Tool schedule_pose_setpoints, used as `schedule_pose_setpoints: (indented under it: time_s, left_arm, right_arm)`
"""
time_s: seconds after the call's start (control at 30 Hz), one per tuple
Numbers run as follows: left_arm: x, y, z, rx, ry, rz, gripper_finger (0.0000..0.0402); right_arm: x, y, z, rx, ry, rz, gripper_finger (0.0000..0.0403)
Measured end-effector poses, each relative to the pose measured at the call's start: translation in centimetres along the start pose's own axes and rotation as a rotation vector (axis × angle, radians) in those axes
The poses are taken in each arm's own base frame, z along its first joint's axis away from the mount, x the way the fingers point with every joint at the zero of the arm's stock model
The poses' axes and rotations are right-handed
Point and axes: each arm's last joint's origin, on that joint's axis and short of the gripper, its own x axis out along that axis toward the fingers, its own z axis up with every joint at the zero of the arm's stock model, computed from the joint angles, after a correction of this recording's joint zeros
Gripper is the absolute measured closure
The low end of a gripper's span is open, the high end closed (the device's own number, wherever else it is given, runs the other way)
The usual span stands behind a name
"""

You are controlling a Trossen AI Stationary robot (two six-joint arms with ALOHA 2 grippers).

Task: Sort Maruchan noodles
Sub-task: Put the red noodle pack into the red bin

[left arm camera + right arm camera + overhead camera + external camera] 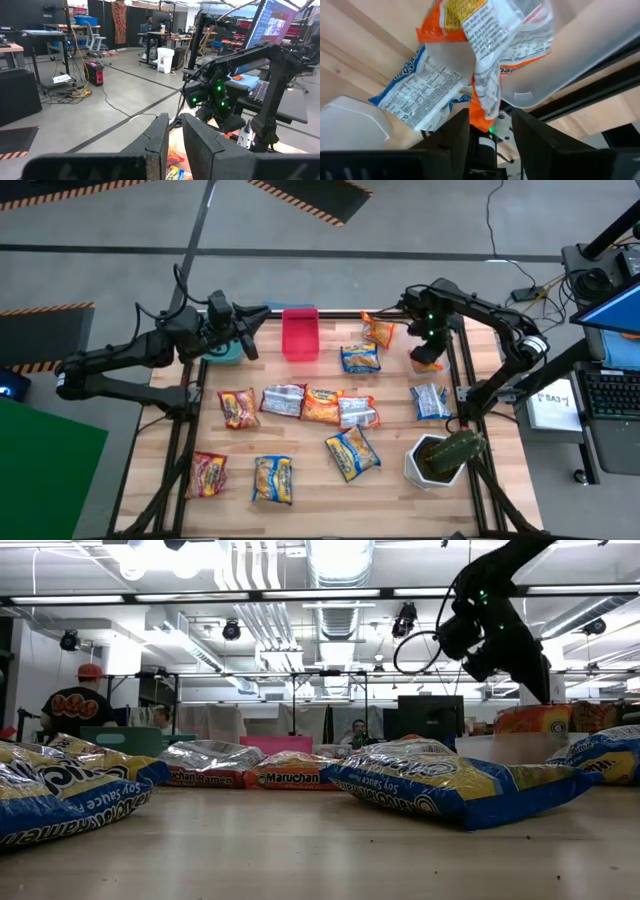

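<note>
One orange packet (485, 55) between opening right jaws (490, 125) | left jaws (175, 145) narrowly parted, empty

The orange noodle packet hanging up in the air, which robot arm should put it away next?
Probably the right arm. Its gripper is opening around the orange packet, lifted above the table's right side. The left gripper hangs empty over the teal bin.

Even, bright ceiling tube lights (340, 590) glare in the low view. The nearest packets (60, 802) blur; shadows stay soft
</note>
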Motion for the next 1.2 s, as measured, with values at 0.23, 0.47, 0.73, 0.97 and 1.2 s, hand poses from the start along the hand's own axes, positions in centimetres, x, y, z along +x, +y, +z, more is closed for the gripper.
schedule_pose_setpoints:
  time_s: [0.23, 0.47, 0.73, 0.97, 1.2]
  left_arm:
    - [1.0, -0.4, -0.8, 0.017, 0.046, 0.001, 0.0363]
    - [2.2, -0.7, -2.8, -0.002, 0.196, 0.013, 0.0363]
    - [3.2, -1.0, -6.5, -0.026, 0.502, -0.002, 0.0363]
    - [4.9, -2.1, -8.9, -0.061, 0.684, -0.148, 0.0363]
    - [6.0, -2.3, -12.8, 0.047, 0.920, -0.206, 0.0350]
  right_arm:
    - [-4.1, 0.3, 0.2, 0.096, -0.164, -0.007, 0.0224]
    - [-8.9, 1.1, -0.1, 0.189, -0.415, 0.104, 0.0217]
    - [-11.2, 4.2, 0.3, 0.128, -0.693, 0.230, 0.0225]
    - [-11.5, 6.4, 0.7, 0.068, -0.751, 0.254, 0.0223]
    - [-11.5, 7.2, 0.7, 0.039, -0.754, 0.257, 0.0223]
